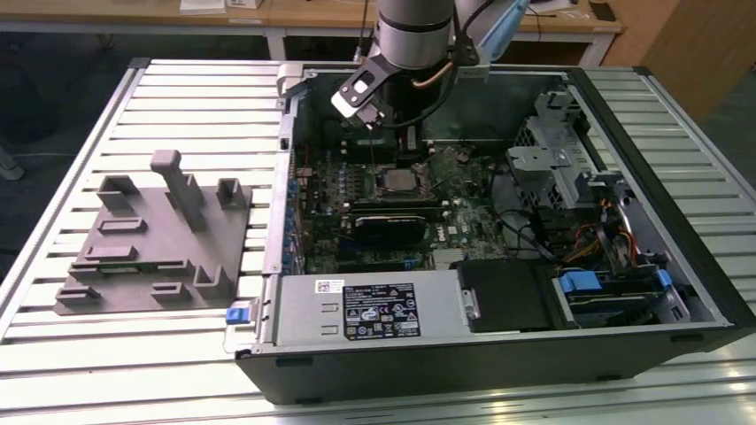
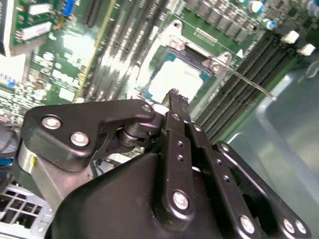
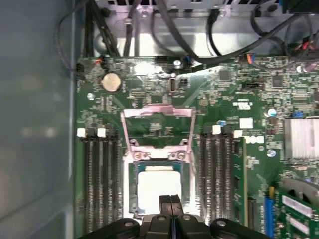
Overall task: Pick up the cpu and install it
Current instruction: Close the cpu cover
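Gripper (image 3: pixel 170 200) is clenched with nothing between the fingers, tips right over the cpu (image 3: pixel 154 186); can't tell if they touch it. The cpu sits flat in the motherboard (image 3: pixel 249 94) socket, between the RAM slots (image 3: pixel 97 184). The load plate (image 3: pixel 157 124) is flipped open beside it.

Slatted metal counter (image 1: pixel 177 102) carries grey plastic fixture (image 1: pixel 142 257) toward exterior view's left, open computer case (image 1: pixel 473 372) just beside it.
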`<state>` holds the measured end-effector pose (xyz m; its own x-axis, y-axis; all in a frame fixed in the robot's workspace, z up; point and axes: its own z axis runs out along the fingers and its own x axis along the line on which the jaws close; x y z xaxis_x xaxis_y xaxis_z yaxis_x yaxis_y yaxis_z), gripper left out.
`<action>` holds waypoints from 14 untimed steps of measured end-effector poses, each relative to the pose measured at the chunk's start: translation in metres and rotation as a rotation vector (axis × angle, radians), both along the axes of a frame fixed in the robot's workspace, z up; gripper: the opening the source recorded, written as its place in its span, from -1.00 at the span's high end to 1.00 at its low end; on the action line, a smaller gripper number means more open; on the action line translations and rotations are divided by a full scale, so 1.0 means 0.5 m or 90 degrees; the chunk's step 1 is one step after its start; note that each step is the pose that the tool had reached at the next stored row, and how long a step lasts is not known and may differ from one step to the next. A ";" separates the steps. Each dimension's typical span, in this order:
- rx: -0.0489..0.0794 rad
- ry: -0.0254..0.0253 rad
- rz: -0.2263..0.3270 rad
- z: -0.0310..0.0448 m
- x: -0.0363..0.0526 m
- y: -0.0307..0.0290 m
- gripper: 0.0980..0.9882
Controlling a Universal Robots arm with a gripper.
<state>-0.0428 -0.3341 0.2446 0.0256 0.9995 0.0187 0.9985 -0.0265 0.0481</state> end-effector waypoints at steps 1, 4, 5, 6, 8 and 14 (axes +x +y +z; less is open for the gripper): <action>0.001 0.0005 0.000 0.000 0.000 -0.003 0.98; 0.005 0.0138 0.000 0.003 0.006 -0.003 0.98; 0.005 0.0176 0.000 0.008 0.006 -0.003 0.98; 0.006 0.0200 0.000 0.013 0.007 -0.003 0.98; 0.006 0.0220 0.000 0.027 0.006 -0.003 0.98; 0.010 0.0223 0.000 0.031 0.008 -0.003 0.98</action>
